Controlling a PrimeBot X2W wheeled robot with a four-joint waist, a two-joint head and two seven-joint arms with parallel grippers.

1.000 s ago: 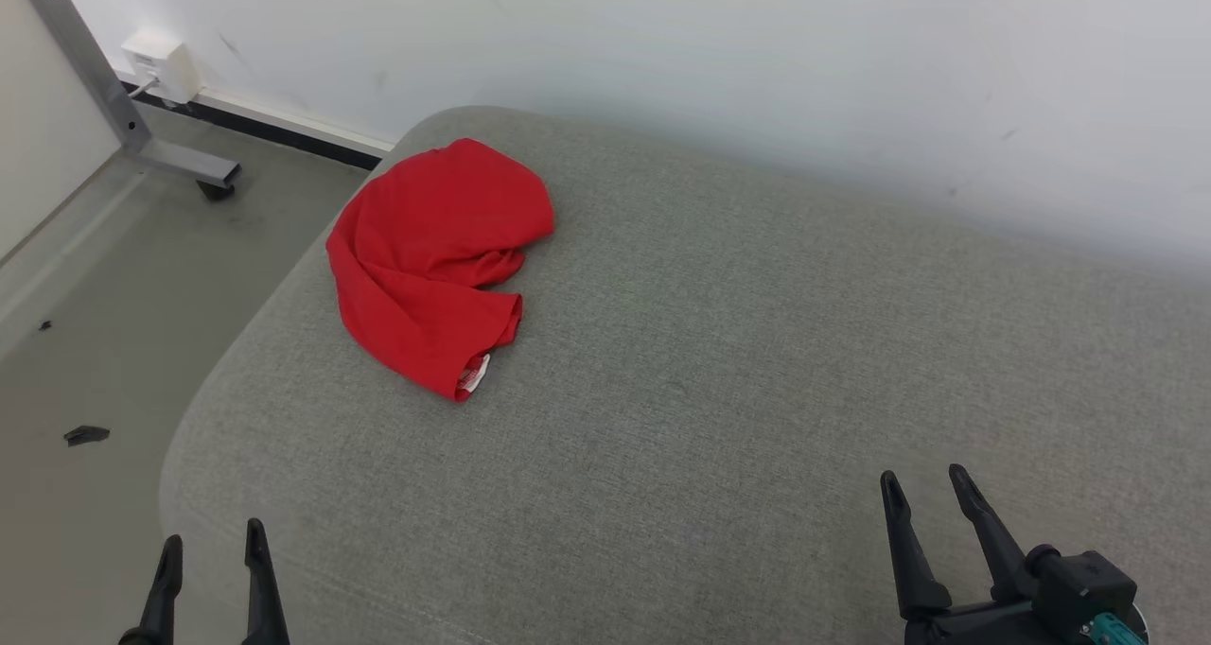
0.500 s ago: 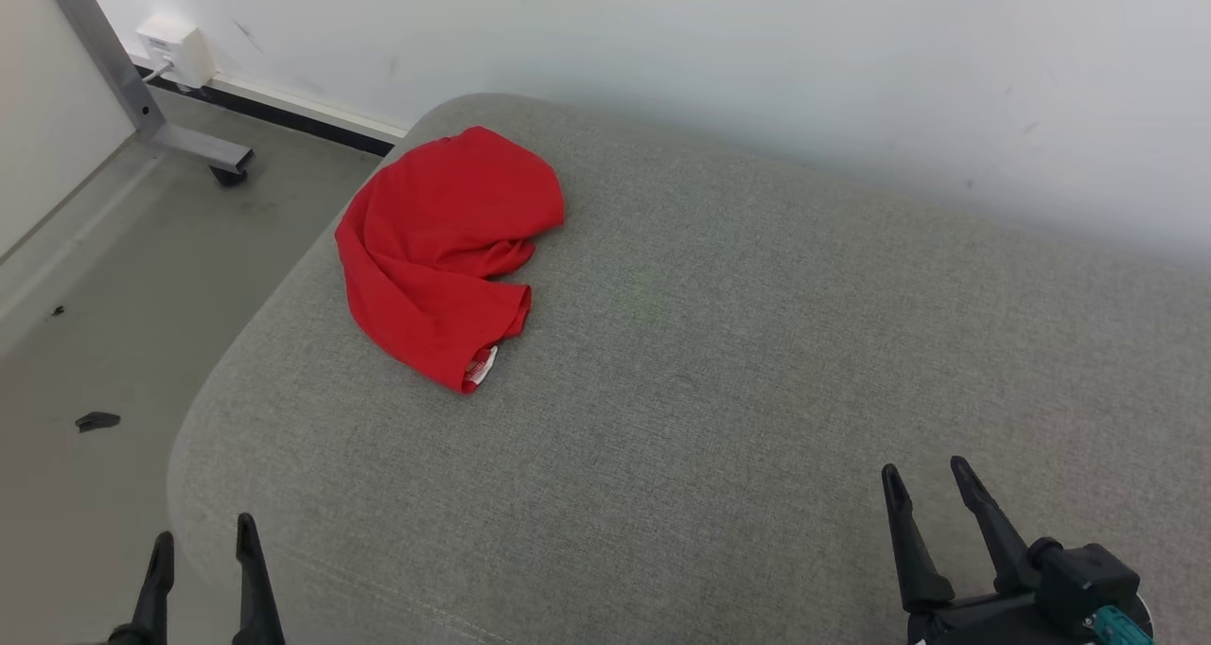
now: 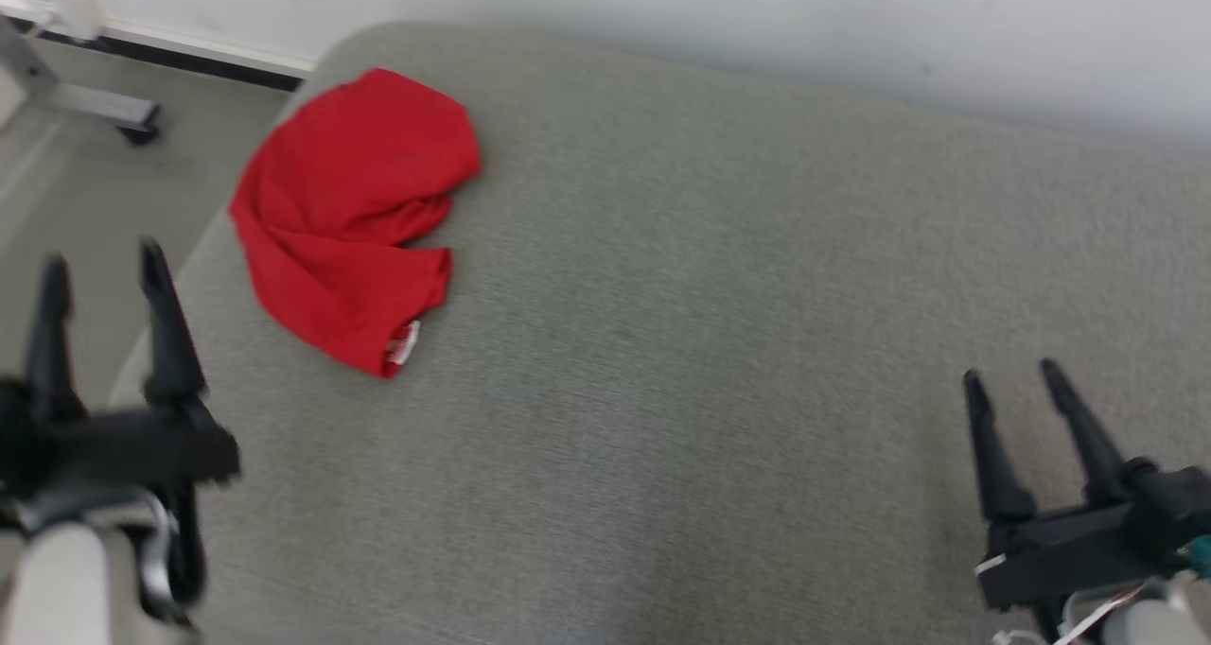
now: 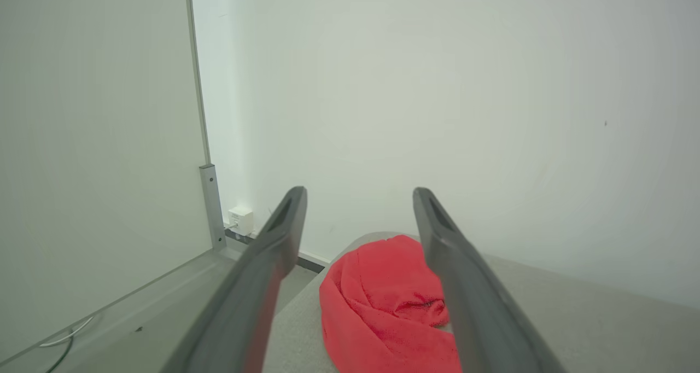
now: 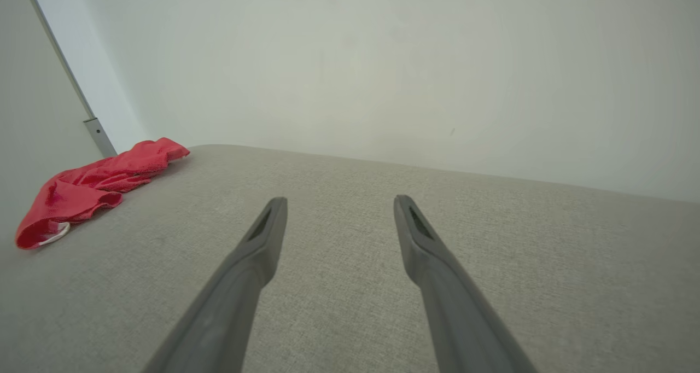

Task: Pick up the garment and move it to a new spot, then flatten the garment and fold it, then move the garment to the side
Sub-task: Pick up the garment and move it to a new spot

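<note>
A crumpled red garment (image 3: 350, 215) lies bunched at the far left corner of the grey cushion (image 3: 719, 295), a small white label at its near edge. The left wrist view has the garment (image 4: 383, 307) ahead and below, between my fingers; the right wrist view has the garment (image 5: 93, 184) far off to the left. My left gripper (image 3: 99, 257) is open and empty, raised over the cushion's left edge, short of the garment. My right gripper (image 3: 1008, 373) stands open and empty over the near right of the cushion.
A white wall (image 3: 757, 21) runs behind the cushion. Left of the cushion lies bare floor (image 3: 85, 191) with a grey metal frame foot on a caster (image 3: 104, 115) and a white wall box (image 4: 240, 220). A pale panel (image 4: 93, 143) stands on the far left.
The head camera has swung, shifting the whole scene left and up. My left gripper has risen and come forward toward the garment. My right gripper has moved a little, level. The garment lies as before.
</note>
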